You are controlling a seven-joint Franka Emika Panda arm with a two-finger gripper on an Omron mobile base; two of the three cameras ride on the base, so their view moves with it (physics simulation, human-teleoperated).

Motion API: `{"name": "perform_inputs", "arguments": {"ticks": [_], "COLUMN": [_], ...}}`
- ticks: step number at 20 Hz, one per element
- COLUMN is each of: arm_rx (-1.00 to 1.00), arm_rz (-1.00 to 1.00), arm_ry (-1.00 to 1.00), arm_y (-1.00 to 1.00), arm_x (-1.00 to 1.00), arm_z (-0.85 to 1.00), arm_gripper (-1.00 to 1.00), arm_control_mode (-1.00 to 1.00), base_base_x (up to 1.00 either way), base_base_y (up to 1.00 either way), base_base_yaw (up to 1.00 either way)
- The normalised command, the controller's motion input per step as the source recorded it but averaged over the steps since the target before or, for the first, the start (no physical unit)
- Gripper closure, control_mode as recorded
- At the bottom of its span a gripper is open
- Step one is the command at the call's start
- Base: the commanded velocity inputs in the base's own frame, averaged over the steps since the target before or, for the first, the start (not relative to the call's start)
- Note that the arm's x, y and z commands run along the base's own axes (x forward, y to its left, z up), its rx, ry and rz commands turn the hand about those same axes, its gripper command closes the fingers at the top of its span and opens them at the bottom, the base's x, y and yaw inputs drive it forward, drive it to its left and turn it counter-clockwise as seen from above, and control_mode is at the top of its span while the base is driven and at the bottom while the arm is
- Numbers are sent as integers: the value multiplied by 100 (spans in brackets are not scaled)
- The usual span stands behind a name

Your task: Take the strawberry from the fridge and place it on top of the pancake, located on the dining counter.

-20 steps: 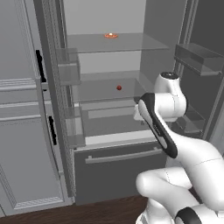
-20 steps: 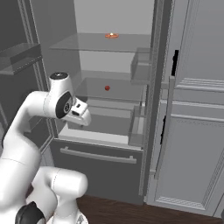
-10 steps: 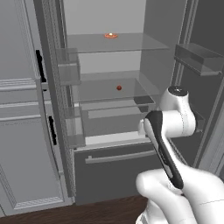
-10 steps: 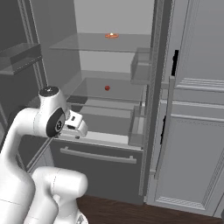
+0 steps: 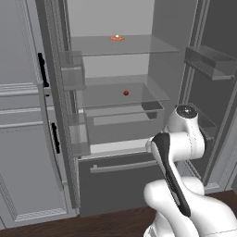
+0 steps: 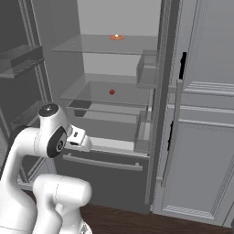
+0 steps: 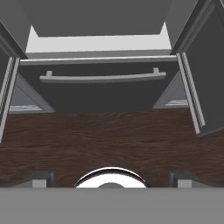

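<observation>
A white robot arm is folding low in front of the open fridge, its gripper pointing down at the dark wooden floor. In the hand view, the two finger tips are standing wide apart at the bottom corners, so the jaws are open and holding nothing. Just beyond the floor, the fridge's bottom drawer is sitting closed, its long light bar handle running across the front. Above it, both doors are standing swung out to the sides, their shelves showing at the edges of the base views. Farther in, the strawberry is lying on the middle glass shelf, near the centre and toward the front edge, a small red spot well apart from the arm; the right base view is showing it in the same place. At the back edge of the top shelf, a small orange item is resting. Grey panelled cabinets are flanking the fridge.
</observation>
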Motion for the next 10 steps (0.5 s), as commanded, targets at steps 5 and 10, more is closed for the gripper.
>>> {"name": "perform_inputs", "arguments": {"ticks": [5, 10], "arm_rx": [0, 0], "arm_rz": [0, 0], "arm_ry": [0, 0], "arm_y": [0, 0], "arm_x": [0, 0], "arm_z": [0, 0], "arm_gripper": [-100, -100], "arm_control_mode": [-100, 100], "base_base_x": [0, 0], "base_base_y": [0, 0], "base_base_yaw": [0, 0]}}
